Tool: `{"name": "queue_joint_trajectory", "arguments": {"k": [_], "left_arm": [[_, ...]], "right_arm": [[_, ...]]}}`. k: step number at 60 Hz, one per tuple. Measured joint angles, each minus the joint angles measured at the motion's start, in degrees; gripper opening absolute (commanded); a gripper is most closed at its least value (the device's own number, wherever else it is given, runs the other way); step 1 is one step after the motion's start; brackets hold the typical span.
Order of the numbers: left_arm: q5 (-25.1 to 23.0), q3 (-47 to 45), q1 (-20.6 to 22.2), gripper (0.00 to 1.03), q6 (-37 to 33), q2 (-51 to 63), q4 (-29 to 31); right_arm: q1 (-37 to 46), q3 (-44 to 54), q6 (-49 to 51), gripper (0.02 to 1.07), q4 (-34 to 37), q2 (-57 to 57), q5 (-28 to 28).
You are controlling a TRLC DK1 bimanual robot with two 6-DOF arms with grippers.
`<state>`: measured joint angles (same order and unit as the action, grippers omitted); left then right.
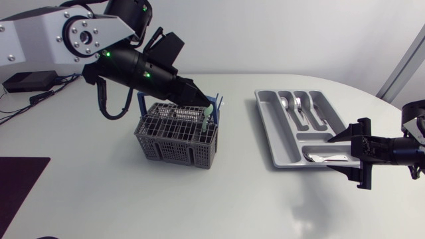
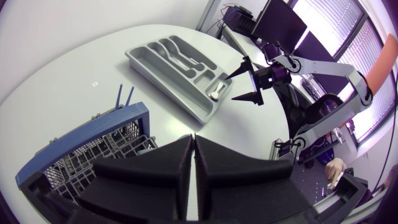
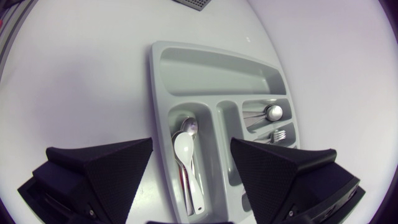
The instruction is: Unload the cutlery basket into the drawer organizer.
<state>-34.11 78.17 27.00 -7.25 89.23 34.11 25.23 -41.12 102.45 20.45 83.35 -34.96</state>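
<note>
The grey cutlery basket (image 1: 176, 136) with a blue handle (image 1: 211, 105) stands left of the table's middle. My left gripper (image 1: 199, 98) hangs just above its far rim, fingers closed on a pale green utensil (image 2: 194, 142). The basket (image 2: 87, 158) lies right under those fingers. The grey drawer organizer (image 1: 279, 143) lies to the right and holds a fork and spoon (image 1: 299, 103) in the far slots. Spoons (image 1: 325, 158) lie in the near slot. My right gripper (image 1: 340, 149) stands open over that near end, with a white spoon (image 3: 185, 152) below between its fingers (image 3: 102, 168).
A dark mat (image 1: 20, 182) covers the table's front left corner. A black box (image 1: 26, 81) with cables sits at the back left. Bare white tabletop lies between the basket and the organizer (image 3: 211, 68).
</note>
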Motion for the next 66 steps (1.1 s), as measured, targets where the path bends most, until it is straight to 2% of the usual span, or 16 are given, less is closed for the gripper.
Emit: {"name": "queue_joint_trajectory", "arguments": {"k": [30, 46, 58, 66], "left_arm": [[-0.2, 0.0, 1.0, 0.03, 1.7, -6.3, 1.2], [-0.2, 0.1, 3.9, 0.03, 3.0, -7.9, 2.1], [-0.2, 0.2, 6.7, 0.03, 3.2, -8.2, 2.3], [-2.0, 0.2, 7.8, 0.03, 3.2, -8.2, 2.5]], "right_arm": [[-3.9, 0.1, -5.6, 0.97, 9.7, -18.2, -6.6], [-14.7, 0.1, -15.5, 0.97, 12.9, -25.5, -9.3], [-24.7, 0.1, -25.3, 0.97, 12.3, -26.4, -11.2], [-29.2, -0.1, -30.3, 0.96, 10.3, -25.4, -12.0]]}}
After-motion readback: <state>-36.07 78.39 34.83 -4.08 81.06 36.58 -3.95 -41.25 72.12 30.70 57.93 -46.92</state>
